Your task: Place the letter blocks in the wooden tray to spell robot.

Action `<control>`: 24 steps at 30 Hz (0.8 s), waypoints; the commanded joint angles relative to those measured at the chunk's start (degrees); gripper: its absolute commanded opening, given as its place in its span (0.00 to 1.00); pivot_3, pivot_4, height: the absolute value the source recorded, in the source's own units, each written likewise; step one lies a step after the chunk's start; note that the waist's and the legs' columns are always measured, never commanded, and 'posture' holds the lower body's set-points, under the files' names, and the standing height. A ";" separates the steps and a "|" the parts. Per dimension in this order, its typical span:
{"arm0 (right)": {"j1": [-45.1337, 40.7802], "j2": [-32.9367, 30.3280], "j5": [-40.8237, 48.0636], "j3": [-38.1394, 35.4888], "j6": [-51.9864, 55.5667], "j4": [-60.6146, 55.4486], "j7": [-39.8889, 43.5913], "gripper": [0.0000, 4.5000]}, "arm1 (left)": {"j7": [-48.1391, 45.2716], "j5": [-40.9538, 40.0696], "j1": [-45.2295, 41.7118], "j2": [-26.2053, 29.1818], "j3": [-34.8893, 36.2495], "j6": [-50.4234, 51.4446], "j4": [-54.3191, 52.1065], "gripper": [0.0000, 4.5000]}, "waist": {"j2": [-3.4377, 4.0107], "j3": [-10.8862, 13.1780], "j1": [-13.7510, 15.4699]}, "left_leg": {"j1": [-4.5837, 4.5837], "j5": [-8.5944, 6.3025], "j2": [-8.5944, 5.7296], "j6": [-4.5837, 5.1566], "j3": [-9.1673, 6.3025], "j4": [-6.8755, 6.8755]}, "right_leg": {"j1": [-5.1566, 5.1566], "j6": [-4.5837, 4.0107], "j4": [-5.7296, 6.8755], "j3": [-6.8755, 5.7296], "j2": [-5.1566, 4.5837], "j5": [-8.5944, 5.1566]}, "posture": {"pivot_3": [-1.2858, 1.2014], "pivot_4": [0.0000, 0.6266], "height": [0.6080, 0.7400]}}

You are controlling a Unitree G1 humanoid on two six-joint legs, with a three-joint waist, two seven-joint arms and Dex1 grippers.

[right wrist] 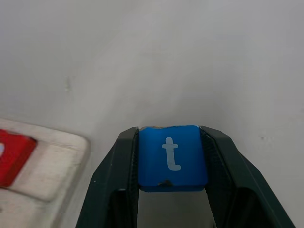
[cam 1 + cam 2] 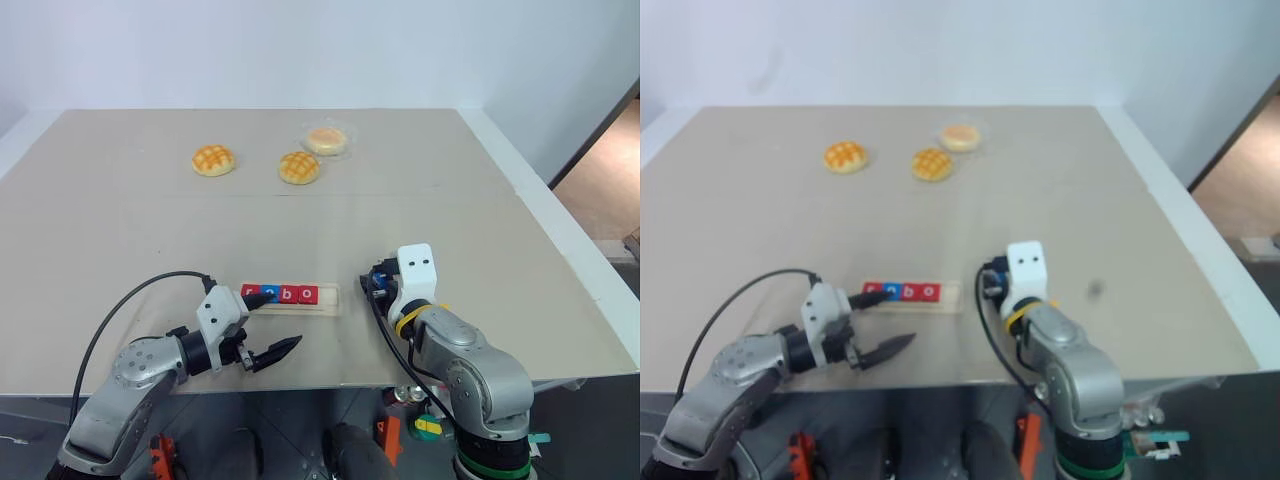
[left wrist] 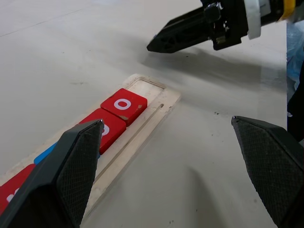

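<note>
**A:** What is the right pincer (image 1: 172, 190) doing?

**B:** It pinches a blue "t" block (image 1: 172, 157) by two opposite side edges, letter face up, hovering just beside the open end of the wooden tray (image 2: 332, 300).

**A:** And the tray?

**B:** It lies near the front edge of the worktop (image 2: 120, 230). Four letter blocks (image 2: 279, 294) sit in it in a row, reading r, o, b, o. The last slot, nearest the right pincer, is bare wood.

**A:** The left pincer (image 2: 272, 325)?

**B:** Spread wide and holding nothing, resting by the tray's other end.

**A:** How will the block handle?

**B:** Likely light, rigid and smooth-sided, so it could slip or twist. Gripping the flat side edges seems best. Three golden buns (image 2: 299, 167) sit well apart at the far side.
</note>
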 commanded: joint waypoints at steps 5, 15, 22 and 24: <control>0.90 0.50 0.82 -0.29 2.41 -4.81 -0.46 0.28 | -0.36 -0.17 -0.23 0.37 0.07 -0.75 -0.83 1.00 | 0.00 0.00 0.01 | 0.00 0.00 0.02 0.00 -0.03 0.00 | -0.02 -0.01 0.01 -0.02 0.03 0.00 | 0.52 0.24 1.00; 1.18 -0.80 3.21 1.04 2.40 -6.91 2.41 0.59 | -0.65 0.03 -0.29 0.58 -0.13 -0.80 -0.75 1.00 | 0.00 0.00 -0.03 | -0.01 0.00 0.02 0.00 -0.04 -0.02 | -0.03 -0.04 0.01 -0.03 0.03 -0.02 | 0.52 0.24 1.00; -4.23 -6.08 4.57 -3.16 -0.19 -6.66 6.49 0.99 | -0.50 0.26 -0.85 0.44 -0.31 -0.79 -0.34 1.00 | 0.03 0.03 -0.05 | -0.01 0.00 0.02 0.00 -0.02 -0.02 | -0.03 -0.04 0.00 -0.03 0.03 -0.01 | 0.52 0.24 1.00; -7.69 -9.94 6.03 -5.29 -3.15 -2.07 10.68 0.99 | -0.54 0.28 -1.25 0.30 -0.48 -0.80 0.01 1.00 | 0.03 0.03 -0.03 | -0.01 0.00 -0.01 0.00 -0.01 0.01 | -0.01 -0.04 0.00 -0.03 0.00 -0.01 | 0.52 0.24 1.00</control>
